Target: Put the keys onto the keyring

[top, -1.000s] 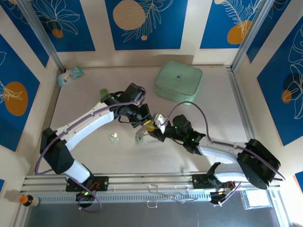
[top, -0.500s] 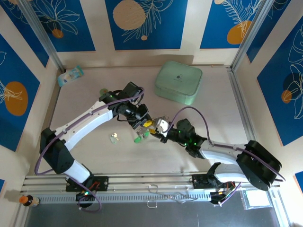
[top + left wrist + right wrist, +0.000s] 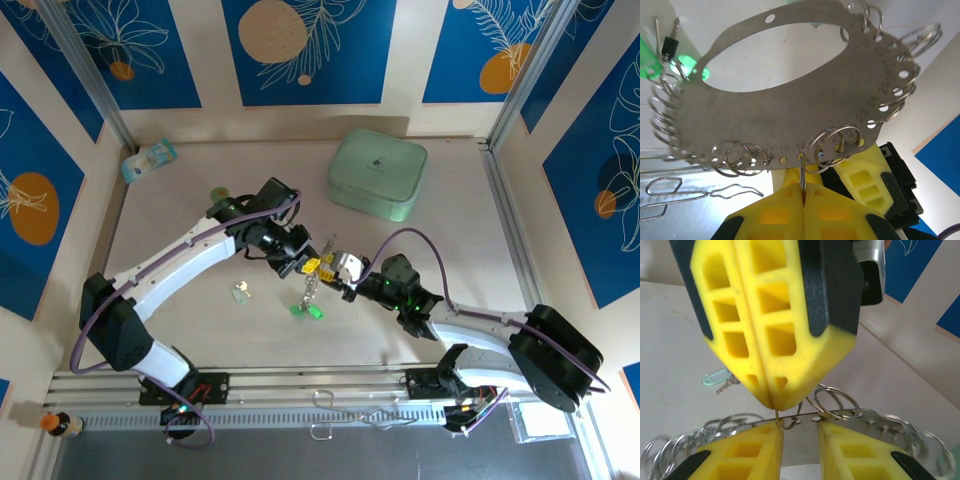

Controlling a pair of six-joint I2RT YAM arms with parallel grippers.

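Observation:
The keyring is a flat silvery oval plate with numbered holes and many small split rings along its edge. My left gripper is shut on one split ring hanging from that edge. From above, the keyring hangs on edge between the two grippers, with green-headed keys dangling at its low end. My right gripper faces the left gripper. Its fingers stand apart just below the plate's edge, holding nothing. A loose key with a mint tag lies on the table.
A mint-green rounded case sits at the back right of the table. A green cylinder stands behind the left arm, and a small packet lies in the far left corner. Metal frame rails edge the table.
Both grippers have turned a little with the keyring. The green keys now hang lower and nearer the front. The right gripper's fingers have narrowed slightly.

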